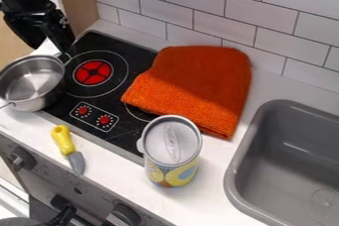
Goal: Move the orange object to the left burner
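The white surface (pixel 213 201) carries everything; at its right is the grey sink (pixel 266 174), and at its left the black stove (pixel 136 138) is set in.

The orange cloth (pixel 192 84), the thing to move, lies folded over most of the right burner (pixel 137 115) and spills onto the surface between stove, wall and sink. It looks light for its bulk, soft, limp and rough in weave, so it should neither break nor slip from a firm grip. Being layered, it may open out if only the top ply is caught, and an end would likely droop and trail when lifted. The best hold is probably a deep pinch through all the layers at the corner that points left, nearest the goal, then a low lift or a drag leftward. A bunch gathered from the middle would hang more evenly but could leave the lower layers behind.

The pincer (pixel 50 47) is at the upper left, above the stove's far left corner, spread apart with nothing between its tips.

The metal pot (pixel 30 84) sits at the stove's left edge, close to the target; a wide fold could drape onto its rim. The can (pixel 173 148) stands upright by the cloth's near edge and might be knocked by a swinging hem. The left burner (pixel 92 73) is uncovered. The knife (pixel 68 148), yellow-handled, lies on the surface in front of the stove.
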### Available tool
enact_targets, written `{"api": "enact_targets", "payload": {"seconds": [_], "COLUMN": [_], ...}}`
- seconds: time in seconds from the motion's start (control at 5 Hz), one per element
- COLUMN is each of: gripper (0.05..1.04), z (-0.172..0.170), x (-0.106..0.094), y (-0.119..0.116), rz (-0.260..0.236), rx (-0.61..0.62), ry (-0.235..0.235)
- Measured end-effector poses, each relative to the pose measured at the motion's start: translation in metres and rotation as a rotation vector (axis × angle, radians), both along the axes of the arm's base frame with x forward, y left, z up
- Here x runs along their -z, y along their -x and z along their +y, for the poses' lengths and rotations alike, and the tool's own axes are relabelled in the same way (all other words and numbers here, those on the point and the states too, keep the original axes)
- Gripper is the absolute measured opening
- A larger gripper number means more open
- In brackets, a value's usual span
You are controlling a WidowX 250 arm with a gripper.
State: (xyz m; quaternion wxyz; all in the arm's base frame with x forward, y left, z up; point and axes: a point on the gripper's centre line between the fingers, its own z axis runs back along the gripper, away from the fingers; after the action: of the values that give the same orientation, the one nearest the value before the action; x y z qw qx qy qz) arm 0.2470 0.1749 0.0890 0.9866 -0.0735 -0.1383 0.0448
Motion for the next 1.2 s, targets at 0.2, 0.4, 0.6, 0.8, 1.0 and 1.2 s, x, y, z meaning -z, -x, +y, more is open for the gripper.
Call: {"api": "enact_targets", "payload": {"seconds": [0.2, 0.4, 0.6, 0.8, 1.0, 1.2], "gripper": [0.998, 0.998, 0.998, 0.998, 0.970, 0.682], "z": [-0.003, -0.019, -0.040, -0.062, -0.082, -0.103], "x": [0.009, 0.020, 0.023, 0.026, 0.028, 0.027], "y": [0.002, -0.005, -0.014, -0.023, -0.033, -0.045], "rz": [0.024, 0.025, 0.009, 0.008, -0.020, -0.061], "rx": [-0.008, -0.054, -0.061, -0.044, -0.001, 0.031], "ry": [0.021, -0.004, -0.051, -0.044, -0.037, -0.032]}}
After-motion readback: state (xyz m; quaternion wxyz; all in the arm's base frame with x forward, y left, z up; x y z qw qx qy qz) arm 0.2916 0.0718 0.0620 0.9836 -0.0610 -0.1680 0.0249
